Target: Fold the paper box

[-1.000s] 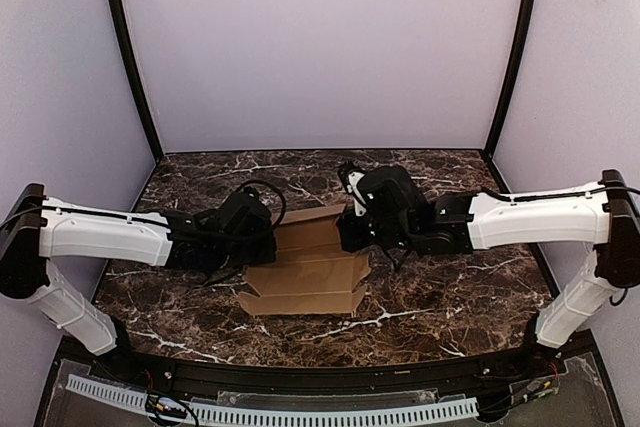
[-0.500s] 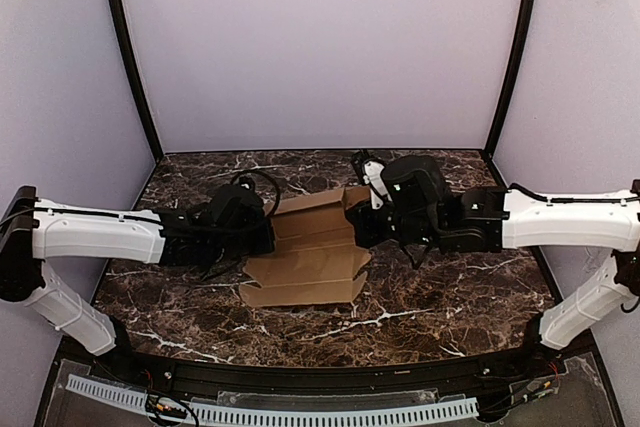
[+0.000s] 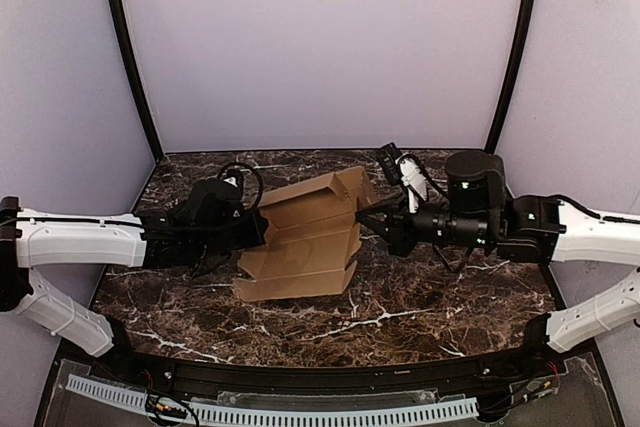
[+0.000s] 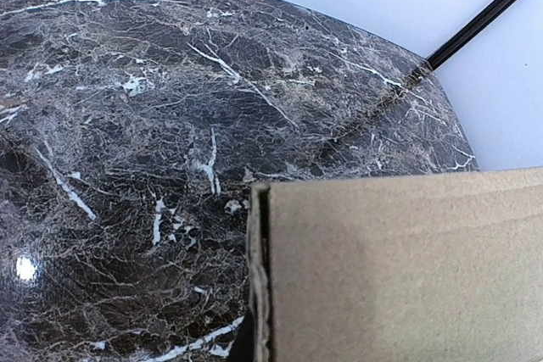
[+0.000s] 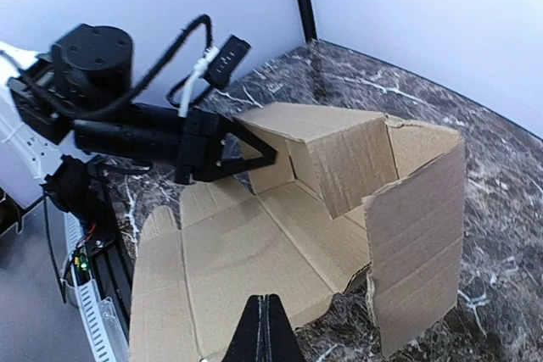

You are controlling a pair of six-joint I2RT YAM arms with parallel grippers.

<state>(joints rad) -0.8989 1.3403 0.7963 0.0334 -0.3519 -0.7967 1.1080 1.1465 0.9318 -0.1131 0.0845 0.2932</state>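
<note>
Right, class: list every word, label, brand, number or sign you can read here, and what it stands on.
No readable text anywhere. The paper box is plain brown and unprinted on every face shown; the marbled table bears veining only, no writing.

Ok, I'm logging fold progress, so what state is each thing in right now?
Plain brown cardboard die-cut box: partly folded, far walls raised, near panels lying flat.
Left end effector: shut on the box's left wall.
Right end effector: shut, holding nothing, tip at the box's right edge.
</note>
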